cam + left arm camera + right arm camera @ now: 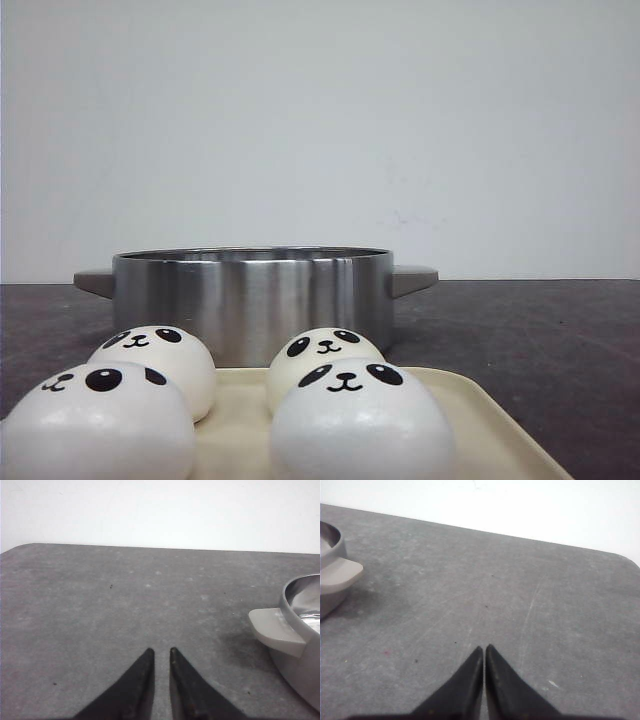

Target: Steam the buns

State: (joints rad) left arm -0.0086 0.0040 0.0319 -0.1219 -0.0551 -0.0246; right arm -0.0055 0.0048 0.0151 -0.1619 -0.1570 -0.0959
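Four panda-face buns (345, 425) sit on a cream tray (480, 420), directly before a steel pot (250, 300) on the grey surface (100, 605). Left end effector (161, 652) nearly closed, empty; right end effector (484, 649) fully closed, empty.

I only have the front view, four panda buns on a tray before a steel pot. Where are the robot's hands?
Observer: Neither is near the buns. The left hand hovers over bare grey table, beside the steel pot's beige left handle.
Operator: Is it open?
Observer: Its black fingertips show only a narrow gap, holding nothing.
Operator: And the right one?
Observer: The right hand is shut and empty, over the table on the pot's other side, with the pot's right handle at the edge of its view.
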